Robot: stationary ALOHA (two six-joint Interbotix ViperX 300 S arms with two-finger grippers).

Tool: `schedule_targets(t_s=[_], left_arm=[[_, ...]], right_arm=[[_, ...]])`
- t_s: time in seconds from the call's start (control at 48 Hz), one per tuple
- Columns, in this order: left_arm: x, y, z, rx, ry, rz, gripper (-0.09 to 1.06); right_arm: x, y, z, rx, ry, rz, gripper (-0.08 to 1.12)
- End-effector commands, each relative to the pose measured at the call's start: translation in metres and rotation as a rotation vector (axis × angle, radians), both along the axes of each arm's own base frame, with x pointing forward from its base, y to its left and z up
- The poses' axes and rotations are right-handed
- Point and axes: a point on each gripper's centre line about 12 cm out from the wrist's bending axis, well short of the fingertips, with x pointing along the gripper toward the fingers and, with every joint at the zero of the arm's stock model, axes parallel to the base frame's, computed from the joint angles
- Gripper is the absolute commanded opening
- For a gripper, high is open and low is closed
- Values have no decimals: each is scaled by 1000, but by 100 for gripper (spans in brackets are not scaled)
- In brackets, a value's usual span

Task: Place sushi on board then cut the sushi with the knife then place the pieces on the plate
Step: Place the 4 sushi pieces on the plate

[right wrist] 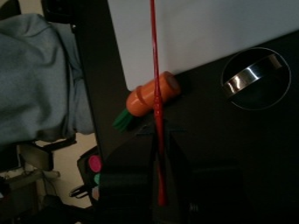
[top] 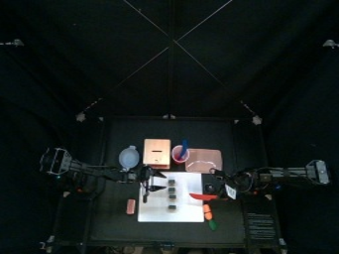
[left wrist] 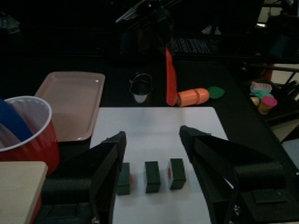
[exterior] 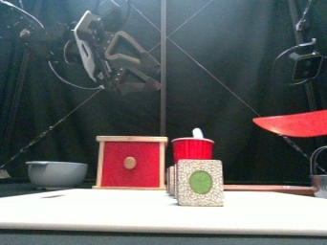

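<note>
Sushi (exterior: 198, 182) stands closest, on the white cutting board (top: 179, 224) at the front of the table. It is four dark green pieces set a little apart in a short row (the front one shows a green middle inside a speckled pale ring). The left gripper (left wrist: 152, 138) hangs high over the board's back part with its jaws spread wide. From its wrist three of the pieces show between the jaws, and neither jaw touches them. The right gripper (top: 215, 188) comes in over the board's right side, its jaws pressed together on the handle of a red knife (exterior: 292, 122). The knife is held up in the air, clear of the board, and from the right wrist its blade shows edge-on as a thin red line. Behind the board a pale wooden box (exterior: 130, 161) with a red drawer front stands upright, and the pink tray (left wrist: 70, 101) lies flat to its right, bare. A blue-grey bowl (exterior: 56, 172) sits left of the box. A red cup (exterior: 193, 150) stands between the box and the tray with a blue knife (left wrist: 12, 122) inside it. A round metal cutter (right wrist: 251, 74) lies on the table off the board's right side. A toy carrot (right wrist: 152, 94) lies just beside the board's right edge.
</note>
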Motion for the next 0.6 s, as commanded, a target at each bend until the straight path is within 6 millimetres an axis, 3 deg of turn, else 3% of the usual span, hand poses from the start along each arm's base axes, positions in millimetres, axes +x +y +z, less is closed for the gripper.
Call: schedule_targets(t_s=[0.021, 0.417, 0.604], left_arm=[[3, 1, 7, -4, -26, 4, 87], [2, 1, 5, -2, -20, 5, 87], [2, 2, 5, 0, -20, 6, 87]], right_arm=[[7, -4, -1, -29, 2, -12, 53], [12, -8, 1, -59, -14, -21, 85], [21, -15, 16, -140, -61, -2, 87]])
